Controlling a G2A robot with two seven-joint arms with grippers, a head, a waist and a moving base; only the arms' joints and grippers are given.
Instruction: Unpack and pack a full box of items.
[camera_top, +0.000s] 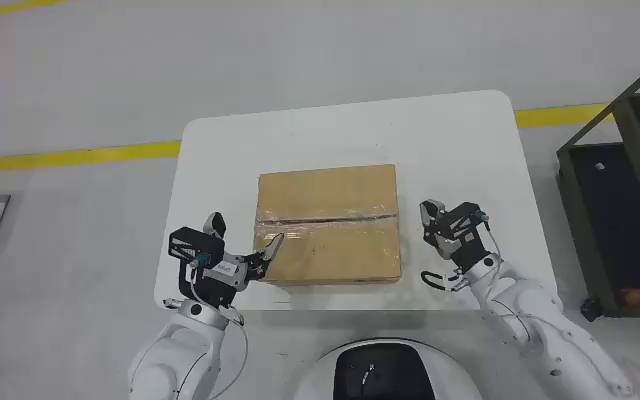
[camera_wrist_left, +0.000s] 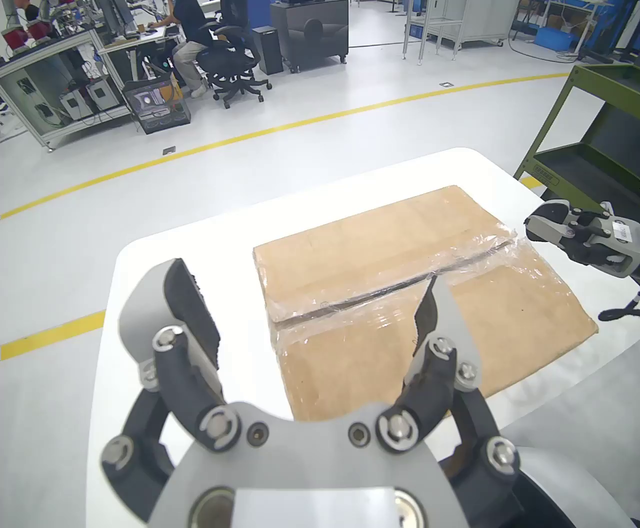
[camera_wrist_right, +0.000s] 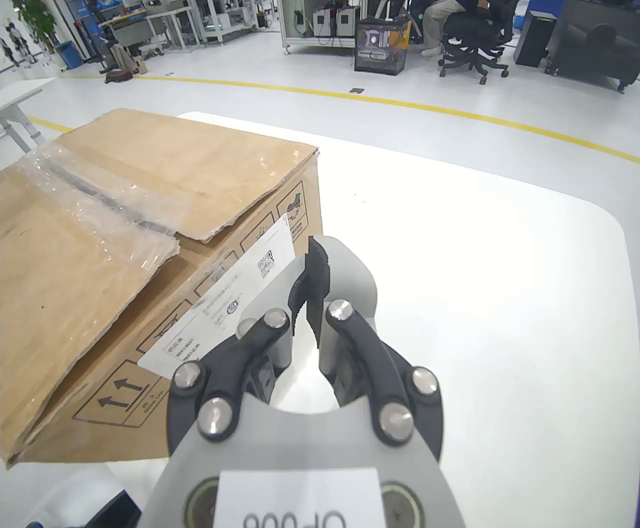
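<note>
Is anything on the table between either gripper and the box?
Nothing visible does. The left gripper, open, hangs at a near corner of the box; the right gripper, shut, sits beside its side wall. Only clear tape covers its flap seam.

A white table (camera_top: 450, 130) with rounded corners stands on a pale grey floor (camera_top: 100, 60). A yellow line (camera_top: 90, 155) runs across the floor from left to right, covered where it meets the table's far part. Just to the right of the table stands a green metal cart (camera_top: 600, 230) with dark shelves, and far beyond the line are black office chairs (camera_wrist_left: 232, 67), a metal-framed workbench (camera_wrist_left: 45, 100) and a lit computer case (camera_wrist_left: 157, 107) set on the floor.
</note>
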